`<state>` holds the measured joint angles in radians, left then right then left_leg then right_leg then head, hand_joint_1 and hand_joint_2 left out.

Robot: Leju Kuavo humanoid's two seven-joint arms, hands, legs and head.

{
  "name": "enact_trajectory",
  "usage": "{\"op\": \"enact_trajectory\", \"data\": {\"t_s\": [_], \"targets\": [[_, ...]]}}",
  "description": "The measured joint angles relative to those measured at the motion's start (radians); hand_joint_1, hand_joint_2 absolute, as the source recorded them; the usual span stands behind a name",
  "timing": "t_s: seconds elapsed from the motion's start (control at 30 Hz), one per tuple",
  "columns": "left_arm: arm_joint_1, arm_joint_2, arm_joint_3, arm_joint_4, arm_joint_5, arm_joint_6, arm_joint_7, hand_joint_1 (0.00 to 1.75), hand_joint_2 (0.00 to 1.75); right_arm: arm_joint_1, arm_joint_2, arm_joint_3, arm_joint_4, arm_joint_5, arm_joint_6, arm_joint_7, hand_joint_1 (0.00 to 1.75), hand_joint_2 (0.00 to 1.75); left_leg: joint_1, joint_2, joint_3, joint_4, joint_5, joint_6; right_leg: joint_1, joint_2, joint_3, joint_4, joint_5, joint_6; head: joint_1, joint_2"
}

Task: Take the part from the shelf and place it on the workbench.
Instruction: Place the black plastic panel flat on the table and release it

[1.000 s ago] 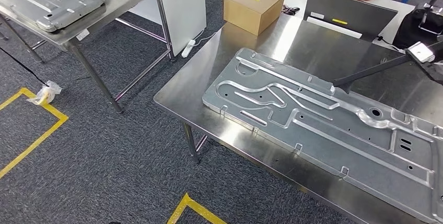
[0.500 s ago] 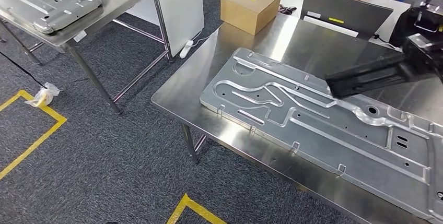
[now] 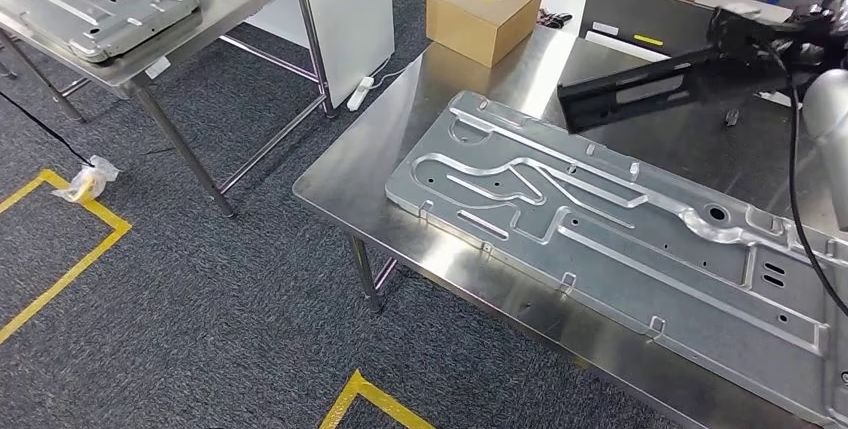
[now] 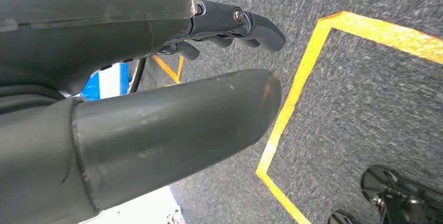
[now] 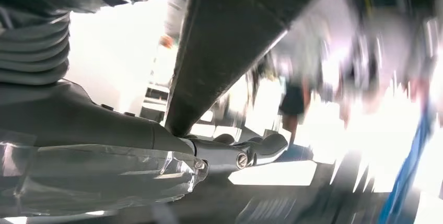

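Black part held out over the steel workbench, not yet set down.
From the head view, the right hand grips the long part's far end; lower it level onto bare steel between the cardboard box and the stamped panel, you'd best avoid the panel's ridges. Left wrist view: the left hand hangs over carpet, fingers apart, holding nothing. Right wrist view: blurred, dark fingers curled against the part.

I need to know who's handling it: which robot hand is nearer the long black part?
Right. The right hand holds the long black part above the steel workbench; the left hand hangs over carpet.
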<state>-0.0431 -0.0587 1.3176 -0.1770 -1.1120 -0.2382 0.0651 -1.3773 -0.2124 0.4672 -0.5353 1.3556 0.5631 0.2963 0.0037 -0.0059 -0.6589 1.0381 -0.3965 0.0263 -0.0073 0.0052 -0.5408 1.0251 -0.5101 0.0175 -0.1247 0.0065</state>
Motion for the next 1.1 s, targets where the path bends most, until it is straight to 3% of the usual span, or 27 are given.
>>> {"op": "enact_trajectory", "data": {"t_s": [0.07,0.13,0.33,0.5,0.7,0.93,1.1], "targets": [[-0.001,0.000,0.001,0.000,-0.004,-0.006,0.009,0.00,0.00,-0.021,0.014,0.019,0.047,-0.002,0.145,-0.053,0.00,0.00,0.000,0.000,0.000,0.000,0.000,0.000,0.000,0.000,0.000,0.000,0.000,0.000,0.000,0.000],[-0.001,0.001,0.002,0.000,-0.010,-0.010,0.013,0.00,0.00,-0.031,0.018,0.054,0.076,-0.001,0.208,-0.123,0.00,0.00,0.000,0.000,0.000,0.001,0.000,0.000,-0.001,0.000,0.000,0.000,0.001,0.000,0.000,0.000],[-0.002,0.003,0.002,0.000,-0.026,-0.013,0.017,0.00,0.00,-0.072,-0.007,0.151,0.119,0.007,0.301,-0.280,0.00,0.00,0.000,-0.001,0.000,0.001,0.000,0.000,-0.002,-0.001,0.000,-0.001,0.001,0.000,0.000,0.000],[-0.002,0.008,0.001,0.000,-0.039,-0.023,0.023,0.00,0.00,-0.109,-0.082,0.294,0.122,0.010,0.360,-0.477,0.00,0.00,-0.001,-0.001,0.000,0.001,0.000,0.000,-0.002,-0.001,0.001,-0.001,0.001,0.000,0.000,0.000],[-0.005,0.012,0.001,0.000,-0.049,-0.028,0.024,0.00,0.00,-0.126,-0.152,0.405,0.107,-0.030,0.381,-0.531,0.00,0.00,-0.001,0.000,0.001,0.001,0.000,0.000,-0.002,0.000,0.001,-0.002,0.001,0.000,0.000,0.000],[-0.008,0.015,0.001,0.000,-0.058,-0.040,0.017,0.00,0.00,-0.127,-0.234,0.513,0.092,-0.152,0.396,-0.528,0.00,0.00,-0.001,-0.001,0.001,0.002,0.000,0.000,-0.002,-0.001,0.001,-0.002,0.001,0.000,0.000,0.000],[-0.010,0.017,0.000,0.000,-0.072,-0.049,0.009,0.00,0.00,-0.116,-0.331,0.594,0.078,-0.232,0.404,-0.587,0.00,0.00,-0.001,-0.002,0.001,0.002,0.000,0.001,-0.002,-0.003,0.002,-0.003,0.001,0.001,0.000,0.000]]}}
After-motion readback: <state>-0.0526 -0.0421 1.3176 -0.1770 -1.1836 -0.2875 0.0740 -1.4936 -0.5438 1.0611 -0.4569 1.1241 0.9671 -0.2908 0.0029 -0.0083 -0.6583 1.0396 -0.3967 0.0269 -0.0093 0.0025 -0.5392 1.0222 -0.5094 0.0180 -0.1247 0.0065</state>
